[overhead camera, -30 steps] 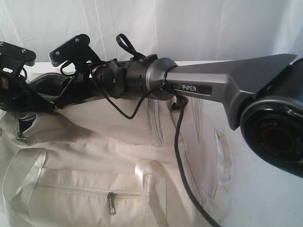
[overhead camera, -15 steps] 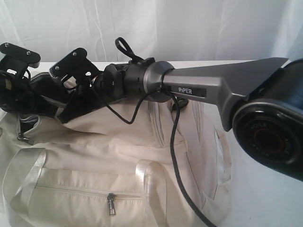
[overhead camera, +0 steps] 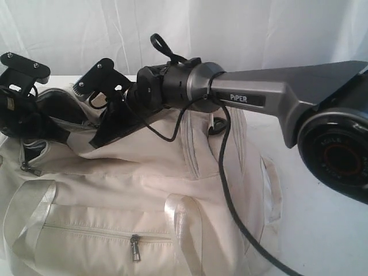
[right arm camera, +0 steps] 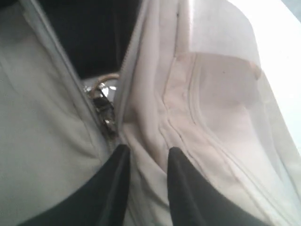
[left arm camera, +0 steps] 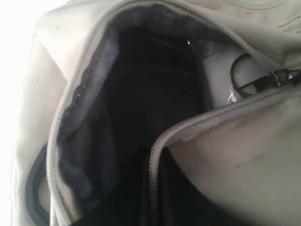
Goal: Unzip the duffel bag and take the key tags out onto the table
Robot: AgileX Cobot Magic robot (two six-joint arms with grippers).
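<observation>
The cream duffel bag [overhead camera: 144, 190] lies on the white table [overhead camera: 322, 230], its top zipper partly open on the left. My right gripper [overhead camera: 102, 138] reaches across to the opening; in the right wrist view its fingers [right arm camera: 146, 153] are part open over the bag's fabric [right arm camera: 150, 122], just short of the metal zipper pull [right arm camera: 104, 106]. My left gripper [overhead camera: 57, 133] is at the bag's left end, and the zipper edge [left arm camera: 155, 155] runs down between its dark fingers. The left wrist view looks into the dark lining [left arm camera: 141, 94]. The key tags are hidden.
A black cable [overhead camera: 230, 190] hangs from the right arm across the bag. Strap handles [overhead camera: 184, 224] and a front pocket with its zip pull [overhead camera: 135, 247] face the camera. A white curtain [overhead camera: 230, 29] stands behind. Bare tabletop shows to the right of the bag.
The right arm has shifted rightward and come down a little. The left gripper has stayed in place.
</observation>
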